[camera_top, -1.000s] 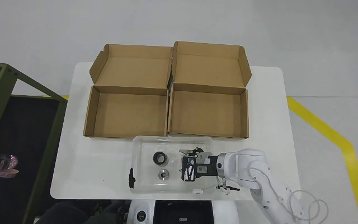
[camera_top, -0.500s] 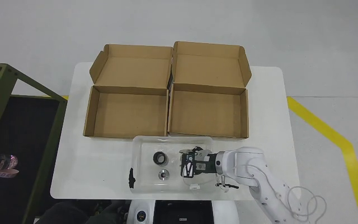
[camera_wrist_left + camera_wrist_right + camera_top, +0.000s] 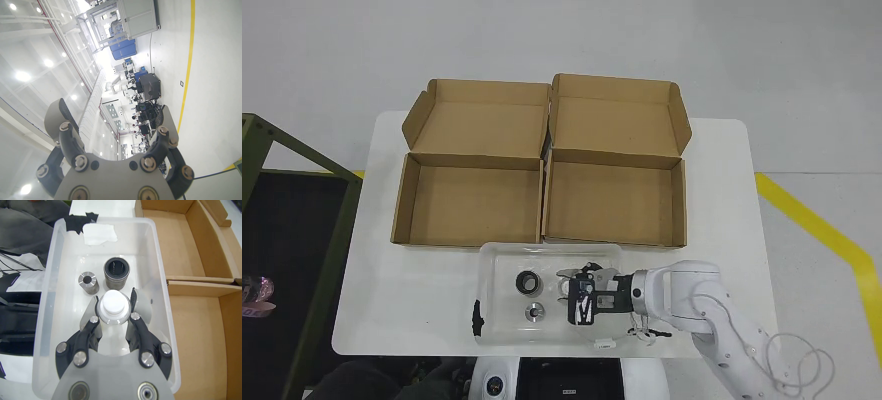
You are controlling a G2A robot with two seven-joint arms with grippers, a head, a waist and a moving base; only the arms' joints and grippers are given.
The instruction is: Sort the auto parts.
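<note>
White-capped part (image 3: 113, 306): clear rounded body, white cap facing up. It's inside the clear bin (image 3: 158, 262), roughly mid-length, a bit closer to the bin's long wall on the cardboard side. The right gripper (image 3: 114, 301) is clamped on it, one finger against each side of the clear body. I can't tell whether the part is off the bin floor or resting on it. In the top view the right gripper (image 3: 578, 292) comes in over the bin's untaped end.

Two more parts stand on end in the bin, just past the fingertips toward the taped end:
- dark bearing sleeve (image 3: 116, 275), bore up
- smaller steel bushing (image 3: 88, 283), beside the sleeve without touching it, nearer the bin's other long wall

As far as I can see, both are clear of the fingers.

The bin's far end wall carries black tape (image 3: 79, 222) and a white label (image 3: 100, 235).

Two open cardboard boxes sit along the bin's long side, lids folded back away from it: taped-end box (image 3: 472, 205) and gripper-end box (image 3: 614, 203).

Left gripper (image 3: 111, 109): spread wide, nothing between the fingers, pointing off into the room.
</note>
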